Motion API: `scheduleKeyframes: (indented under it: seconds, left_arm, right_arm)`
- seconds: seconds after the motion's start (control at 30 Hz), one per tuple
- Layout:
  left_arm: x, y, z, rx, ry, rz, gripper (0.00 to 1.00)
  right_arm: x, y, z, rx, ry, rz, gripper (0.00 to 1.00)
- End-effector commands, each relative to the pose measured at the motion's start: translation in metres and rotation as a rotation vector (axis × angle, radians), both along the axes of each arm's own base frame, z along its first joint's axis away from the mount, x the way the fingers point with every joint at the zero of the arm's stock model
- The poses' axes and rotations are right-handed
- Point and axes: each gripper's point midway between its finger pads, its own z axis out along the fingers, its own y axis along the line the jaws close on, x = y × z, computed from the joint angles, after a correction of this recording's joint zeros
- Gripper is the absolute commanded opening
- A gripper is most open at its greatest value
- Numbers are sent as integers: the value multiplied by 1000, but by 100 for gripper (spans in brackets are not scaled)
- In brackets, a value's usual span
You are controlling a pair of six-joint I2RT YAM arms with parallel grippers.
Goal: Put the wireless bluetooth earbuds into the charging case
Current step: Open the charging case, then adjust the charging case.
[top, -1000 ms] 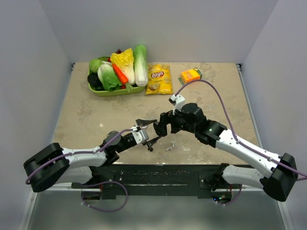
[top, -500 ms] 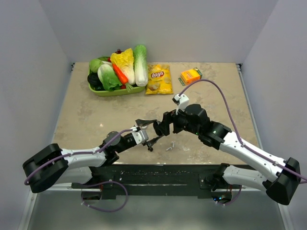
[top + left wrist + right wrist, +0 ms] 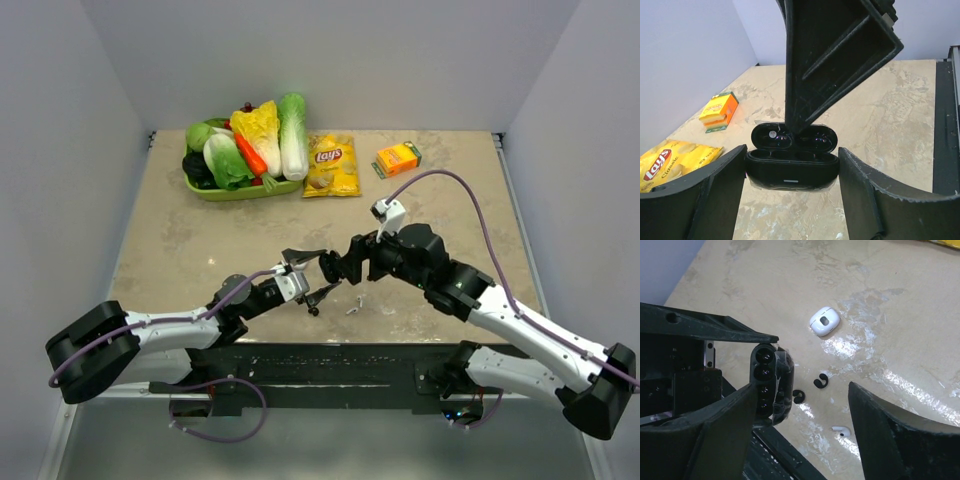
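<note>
between left jaws, charging case (image 3: pixel 791 167)

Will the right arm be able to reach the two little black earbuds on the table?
Probably yes. The right tool is open and empty, and the earbuds lie uncovered on the table close by.
</note>
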Motion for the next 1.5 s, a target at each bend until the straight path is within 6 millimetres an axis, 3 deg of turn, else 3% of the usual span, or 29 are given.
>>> scheduleKeyframes:
  seconds: [0.0,0.27,0.67,1.2,1.33,1.43,1.47]
  left_arm:
    - [-2,0,30,-73,-75,-2,0]
    - [-4,-1,32,-78,-73,-9,0]
    - [-4,0,30,-72,-75,-8,0]
    - [-5,1,29,-79,-78,-8,0]
    - [-5,0,31,-84,-79,-10,0]
    - [-6,-1,29,-82,-72,-18,0]
    - [-7,-1,29,-84,-70,-23,0]
  right_arm:
    - [6,12,27,71,-35,16,73]
    - [12,20,15,44,-6,14,64]
    - [11,30,25,104,-16,46,58]
    - [14,27,20,94,-15,21,33]
    - [15,26,21,84,-28,22,21]
    - [19,22,23,65,-49,9,1]
    - [19,21,23,55,-51,7,0]
